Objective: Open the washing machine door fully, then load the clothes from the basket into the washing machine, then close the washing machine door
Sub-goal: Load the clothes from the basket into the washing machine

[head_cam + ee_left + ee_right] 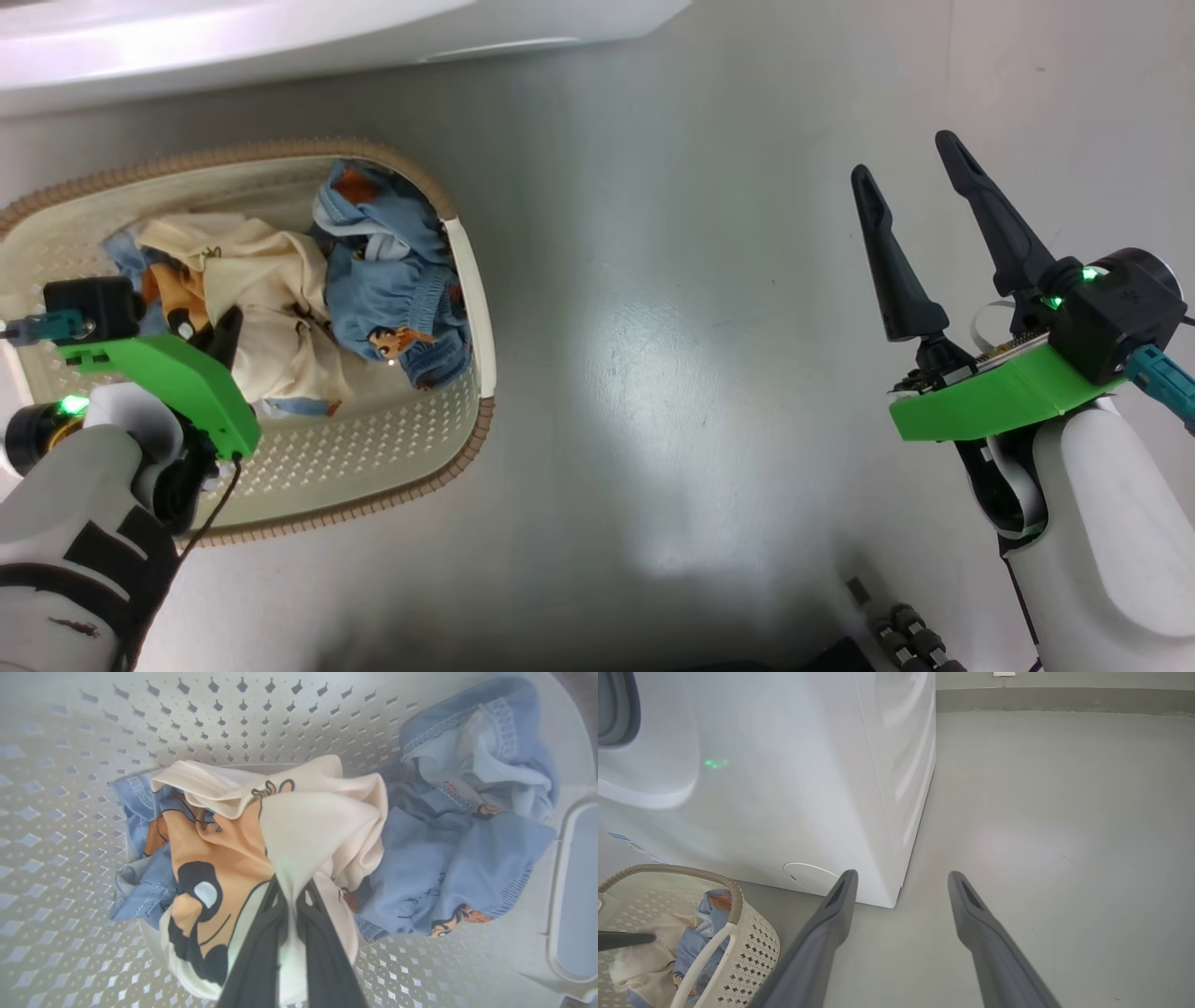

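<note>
Both tips of left gripper (292, 887) half-buried in cream garment (322, 812) folds

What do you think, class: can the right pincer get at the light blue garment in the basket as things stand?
Probably yes. The right pincer hangs open over floor, and the light blue garment lies uncovered at the basket end nearest it. The left pincer, shut on the cream garment, sits farther over.
</note>
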